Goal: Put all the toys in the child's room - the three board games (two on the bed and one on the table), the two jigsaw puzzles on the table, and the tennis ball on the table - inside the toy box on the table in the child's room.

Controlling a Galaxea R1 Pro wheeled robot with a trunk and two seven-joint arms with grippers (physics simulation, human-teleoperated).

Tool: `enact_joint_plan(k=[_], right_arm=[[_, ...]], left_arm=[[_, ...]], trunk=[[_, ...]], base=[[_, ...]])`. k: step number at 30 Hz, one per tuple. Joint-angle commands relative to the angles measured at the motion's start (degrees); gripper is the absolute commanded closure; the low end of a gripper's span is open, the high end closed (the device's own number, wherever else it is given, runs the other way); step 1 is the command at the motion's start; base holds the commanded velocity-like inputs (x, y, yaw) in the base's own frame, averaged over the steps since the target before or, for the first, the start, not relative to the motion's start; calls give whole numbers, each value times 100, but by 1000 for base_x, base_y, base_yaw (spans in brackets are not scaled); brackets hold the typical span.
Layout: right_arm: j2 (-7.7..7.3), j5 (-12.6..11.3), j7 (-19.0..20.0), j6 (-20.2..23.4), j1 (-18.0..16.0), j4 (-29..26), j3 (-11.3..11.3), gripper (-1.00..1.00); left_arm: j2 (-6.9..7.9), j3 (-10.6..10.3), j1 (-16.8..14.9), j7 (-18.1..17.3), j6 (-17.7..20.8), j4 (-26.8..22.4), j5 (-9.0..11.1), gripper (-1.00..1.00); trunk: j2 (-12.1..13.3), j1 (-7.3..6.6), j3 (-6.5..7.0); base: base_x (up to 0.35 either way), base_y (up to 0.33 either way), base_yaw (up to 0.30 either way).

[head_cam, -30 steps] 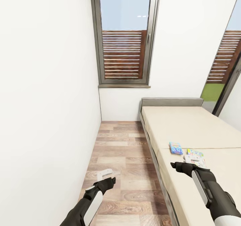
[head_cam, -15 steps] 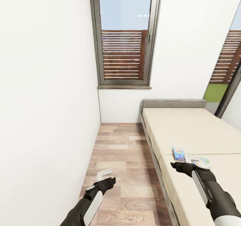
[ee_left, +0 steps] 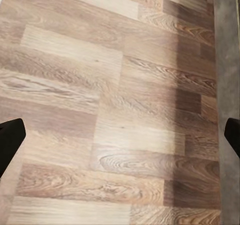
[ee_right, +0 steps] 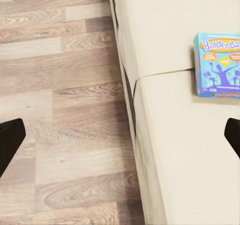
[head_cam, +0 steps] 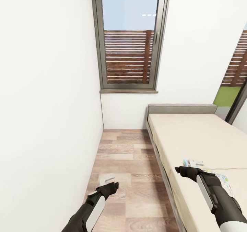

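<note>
Far left: bare white wall point(head_cam: 48, 98), nothing of the task against it. Next, left hand point(head_cam: 111, 182) hovering over the wooden floor point(head_cam: 127, 156), fingers spread wide and empty, both tips at the outer edges of the left wrist view with only planks between them. Straight ahead, a tall window point(head_cam: 128, 36) above the aisle. Further right, the bed point(head_cam: 192, 132), with the right hand point(head_cam: 181, 170) just across its near edge, likewise released and holding nothing. Just beyond that hand and slightly to its right, flat on the mattress: the blue board game point(ee_right: 217, 65), long axis seemingly running along the bed's edge. Beside it, a second board game point(head_cam: 222, 179), half hidden behind the right forearm. Judged from this: right arm clearly the nearer one, left separated from the boxes by the aisle and the bed edge. Toy box and table somewhere out of frame.
</note>
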Motion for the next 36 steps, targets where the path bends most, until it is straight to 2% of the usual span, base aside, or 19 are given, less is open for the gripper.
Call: enact_joint_plan(k=[1,36], right_arm=[[0,-47,0,29,-3,-7,-7,-100],[3,-44,0,29,-3,-7,-7,-100]], left_arm=[[4,-19,-3,51,14,-10,60,-100],[4,-21,-3,51,16,-10,45,-100]], trunk=[[-3,3,-6],[-3,3,-6]], base=[[317,56,0],[306,54,0]])
